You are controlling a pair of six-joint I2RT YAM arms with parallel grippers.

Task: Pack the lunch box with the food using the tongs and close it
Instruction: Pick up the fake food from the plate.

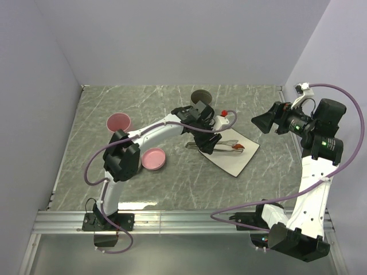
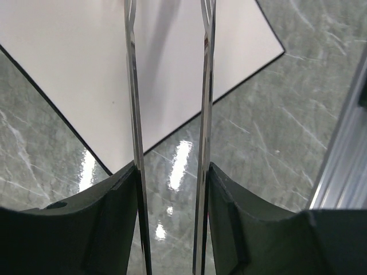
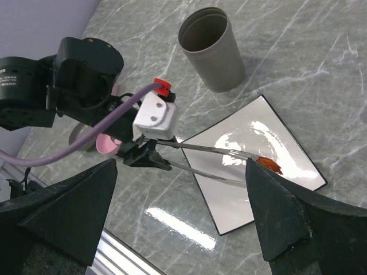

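My left gripper (image 1: 207,143) is shut on the tongs (image 1: 222,148), squeezing their two thin metal arms (image 2: 133,86) between its black fingers (image 2: 109,223). The tongs reach out over the white square plate (image 1: 232,163). Their tips are at a red sausage piece (image 3: 269,165) lying on the plate (image 3: 252,195); whether they pinch it I cannot tell, since my right finger (image 3: 292,217) hides the lower tip. The pink round lunch box (image 1: 153,158) lid sits left of the plate, the pink box itself farther back left. My right gripper (image 1: 265,121) hangs open high above the table's right side.
A grey cup (image 1: 200,95) stands upright behind the plate, close to the left arm's wrist. The left arm's purple cable (image 3: 69,150) loops beside its gripper. An aluminium rail (image 1: 183,220) runs along the near table edge.
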